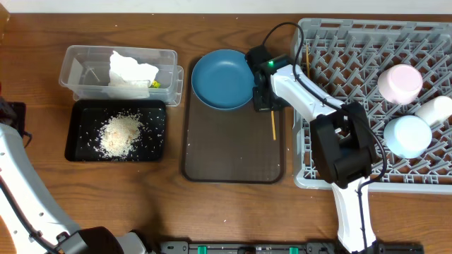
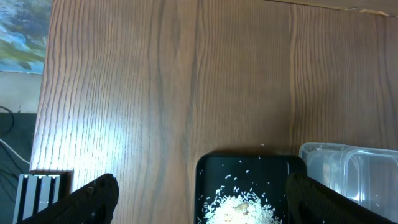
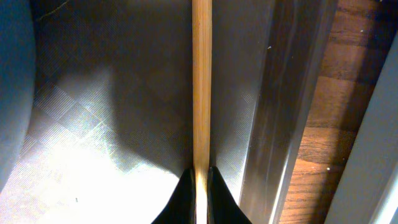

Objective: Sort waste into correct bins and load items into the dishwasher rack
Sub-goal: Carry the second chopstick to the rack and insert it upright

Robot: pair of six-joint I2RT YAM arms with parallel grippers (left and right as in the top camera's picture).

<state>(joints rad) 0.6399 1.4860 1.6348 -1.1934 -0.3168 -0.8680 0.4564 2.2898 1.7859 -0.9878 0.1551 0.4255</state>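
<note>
My right gripper (image 3: 201, 179) is shut on a thin wooden chopstick (image 3: 201, 81) that lies along the brown serving tray (image 3: 93, 124), near its right rim. In the overhead view this gripper (image 1: 270, 106) sits beside the dark blue plate (image 1: 222, 79), with the chopstick (image 1: 273, 125) reaching toward me. A second chopstick (image 1: 307, 60) stands in the grey dishwasher rack (image 1: 339, 49), which also holds a pink cup (image 1: 400, 82), a white bowl (image 1: 434, 109) and a light blue bowl (image 1: 407, 135). My left gripper (image 2: 200, 182) hangs open and empty before the black tray (image 2: 249, 165) of rice scraps (image 2: 242, 208).
The clear tub (image 1: 85, 70) holds white tissue (image 1: 131, 69) and a printed wrapper (image 1: 154, 84), just behind the black tray (image 1: 81, 134). The rack's grey wall (image 3: 373, 162) runs close along the serving tray's right side. The tub's corner (image 2: 354, 168) shows right of the left fingers.
</note>
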